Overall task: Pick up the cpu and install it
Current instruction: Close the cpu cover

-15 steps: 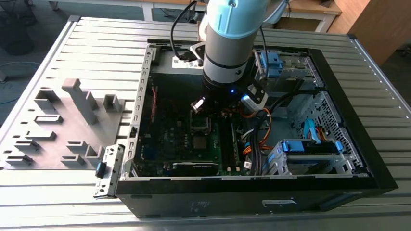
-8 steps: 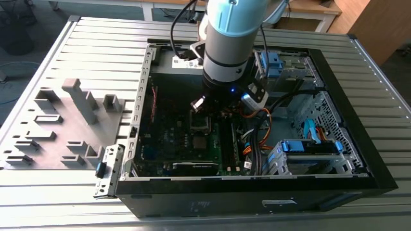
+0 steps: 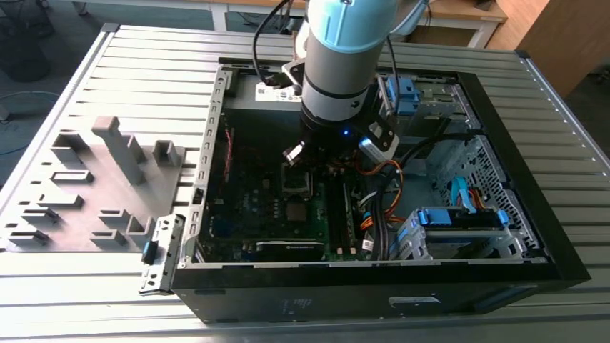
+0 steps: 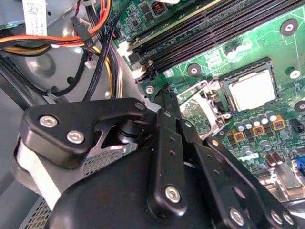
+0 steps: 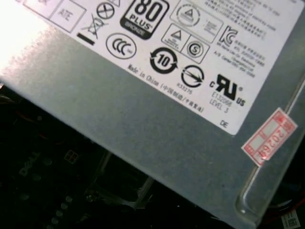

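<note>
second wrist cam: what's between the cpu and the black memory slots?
In the second wrist view, only a strip of green board with small surface components lies between the cpu, which lies in its socket, and the memory slots. No cable crosses it.

Hangs almost straight down from above, pale-blue and silver arm (image 3: 341,50) ending in a dark wrist (image 3: 333,132), black gripper (image 3: 319,156) pointing downward, its screwed linkage bars (image 4: 164,157) near the lens in the second wrist view.

cpu (image 4: 252,90), small flat square, dull silvery-grey top, lying flat in black socket frame (image 4: 228,82), on green motherboard (image 4: 267,40), near black memory slots (image 4: 224,28)
</note>
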Tool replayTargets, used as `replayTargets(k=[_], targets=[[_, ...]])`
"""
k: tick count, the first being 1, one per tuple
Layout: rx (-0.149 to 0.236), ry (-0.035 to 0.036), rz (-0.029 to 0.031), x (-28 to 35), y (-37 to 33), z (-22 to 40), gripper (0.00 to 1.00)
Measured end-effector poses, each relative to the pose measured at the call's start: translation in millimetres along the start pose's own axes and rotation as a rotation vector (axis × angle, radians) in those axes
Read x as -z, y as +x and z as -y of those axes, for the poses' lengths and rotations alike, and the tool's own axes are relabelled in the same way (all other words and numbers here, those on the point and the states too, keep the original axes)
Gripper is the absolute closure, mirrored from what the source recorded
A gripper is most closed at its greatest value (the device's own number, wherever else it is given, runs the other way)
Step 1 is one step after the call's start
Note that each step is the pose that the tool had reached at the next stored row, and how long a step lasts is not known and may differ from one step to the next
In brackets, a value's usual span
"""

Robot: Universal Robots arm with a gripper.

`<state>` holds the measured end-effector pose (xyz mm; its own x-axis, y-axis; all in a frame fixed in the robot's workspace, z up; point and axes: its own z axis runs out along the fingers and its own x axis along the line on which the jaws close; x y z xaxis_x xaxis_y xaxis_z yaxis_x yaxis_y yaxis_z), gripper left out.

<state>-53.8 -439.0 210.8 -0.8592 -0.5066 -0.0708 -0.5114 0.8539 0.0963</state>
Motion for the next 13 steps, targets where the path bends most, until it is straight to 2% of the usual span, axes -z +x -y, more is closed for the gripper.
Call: replayTargets(k=[6,11,13], targets=[[0.005,-0.0004,-0.0006,-0.1,0.1,0.0,0.89],[0.050,-0.0036,-0.0048,-0.3,0.1,0.1,0.89],[0.053,-0.0038,-0.0051,-0.3,0.1,0.0,0.89]])
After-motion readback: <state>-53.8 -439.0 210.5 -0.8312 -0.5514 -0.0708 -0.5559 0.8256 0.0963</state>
